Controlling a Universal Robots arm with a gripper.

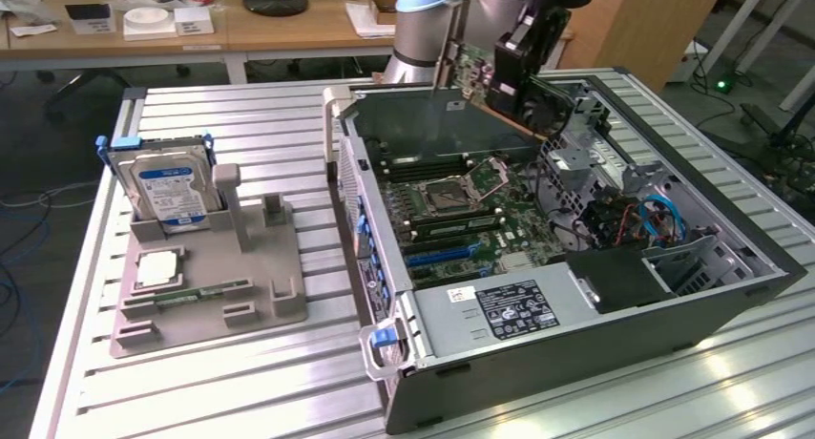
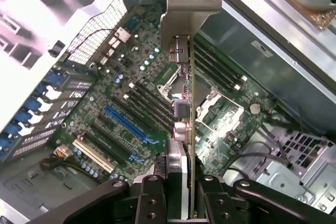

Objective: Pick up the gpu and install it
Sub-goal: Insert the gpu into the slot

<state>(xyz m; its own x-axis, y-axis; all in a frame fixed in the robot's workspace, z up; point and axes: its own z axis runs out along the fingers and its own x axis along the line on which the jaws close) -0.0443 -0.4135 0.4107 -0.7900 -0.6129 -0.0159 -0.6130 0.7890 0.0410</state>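
The gripper point(image 1: 522, 50) is clamped on the gpu point(image 2: 184, 108), upper middle of the exterior view. The card hangs above the open computer case point(image 1: 612, 348), over its motherboard point(image 2: 126, 108).

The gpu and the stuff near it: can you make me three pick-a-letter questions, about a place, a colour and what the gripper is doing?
1. Where is the gpu? A. lying on the grey holder. B. up over the open computer case. C. plugged into a slot.
2. What colour is the hard drive label? A. blue. B. red. C. yellow.
3. What is the gripper doing? A. open and empty. B. shut on the gpu. C. shut on the hard drive.
Answers: 1 B, the wrist view looks down past it at the motherboard; 2 A, the exterior view shows a blue sticker; 3 B, its fingers clamp the card's edge.
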